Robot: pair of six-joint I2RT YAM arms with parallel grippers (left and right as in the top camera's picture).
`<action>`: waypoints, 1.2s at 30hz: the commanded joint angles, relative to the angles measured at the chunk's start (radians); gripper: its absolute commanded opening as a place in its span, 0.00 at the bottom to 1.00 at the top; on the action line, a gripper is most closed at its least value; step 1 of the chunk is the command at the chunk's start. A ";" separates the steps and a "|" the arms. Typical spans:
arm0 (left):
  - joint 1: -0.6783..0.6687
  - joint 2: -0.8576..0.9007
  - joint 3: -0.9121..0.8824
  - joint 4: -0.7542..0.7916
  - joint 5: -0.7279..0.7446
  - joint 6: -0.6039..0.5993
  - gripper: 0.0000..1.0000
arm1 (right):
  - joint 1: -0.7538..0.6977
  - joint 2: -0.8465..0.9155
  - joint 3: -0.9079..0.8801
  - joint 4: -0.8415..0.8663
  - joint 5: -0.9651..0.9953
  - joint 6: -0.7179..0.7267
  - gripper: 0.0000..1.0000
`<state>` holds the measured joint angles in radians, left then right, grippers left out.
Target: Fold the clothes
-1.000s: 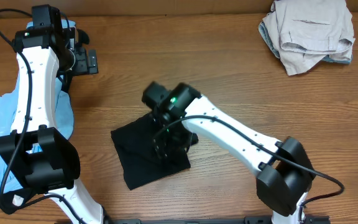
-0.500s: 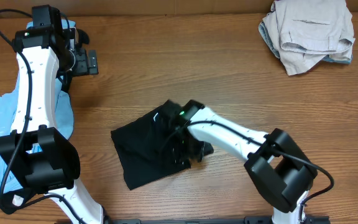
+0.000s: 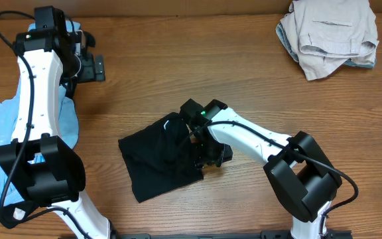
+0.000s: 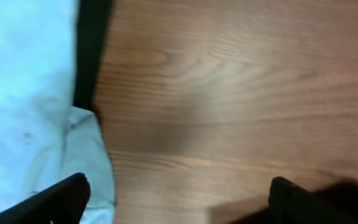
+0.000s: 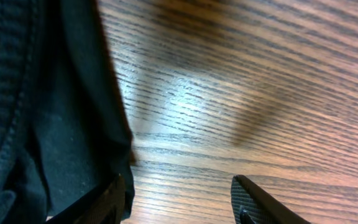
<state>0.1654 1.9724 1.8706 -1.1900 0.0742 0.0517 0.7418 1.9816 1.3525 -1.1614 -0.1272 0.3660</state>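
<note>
Count, overhead: three lots of clothing, two arms, two grippers.

Far left: one light blue garment [image 3: 2,143] lies along the left edge of the bench [image 3: 244,73]. Its long axis runs near-to-far, and the left arm partly covers it. More blue shows behind the arm's wrist at the far end.

The left gripper [image 3: 93,66] is at the far left and points almost straight down over bare wood. In the left wrist view its fingers [image 4: 61,196] are wide apart with mostly wood between them, and the blue cloth's edge by the left finger. The blue cloth [image 4: 23,93] lies well below the left finger.

Centre: one black garment [image 3: 154,162] lies flat on the bench. It's a roughly four-sided patch, skewed to the bench edges with a corner pointing near-left. It's close to square, so I can't call a clear long axis. Its far-right part is bunched up under the right arm.

The right gripper [image 3: 209,154] is down at the garment's right edge. In the right wrist view its fingers [image 5: 98,202] are apart. The black fabric [image 5: 36,112] fills the left side up to the left finger, with bare wood across the rest of the gap. It isn't clamped on anything I can see.

Far right corner: one crumpled pile of beige-grey clothes [image 3: 330,33], well apart from both arms, with a sliver of blue at its edge. I can't count the pieces in it.
</note>
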 commanded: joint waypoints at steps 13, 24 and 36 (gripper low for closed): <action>-0.338 0.003 -0.244 -0.168 0.257 0.441 0.98 | -0.523 -0.147 0.161 -0.031 -0.147 -0.057 0.66; -0.586 -0.003 -0.220 -0.186 0.088 0.187 0.82 | -0.662 -0.147 0.171 -0.049 -0.185 -0.113 0.66; -0.704 -0.003 -0.265 -0.221 -0.061 -0.009 0.48 | -0.666 -0.147 0.171 -0.052 -0.162 -0.113 0.66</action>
<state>-0.5415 1.9789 1.6348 -1.4017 0.0711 0.1360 0.0746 1.8465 1.5124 -1.2156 -0.2981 0.2611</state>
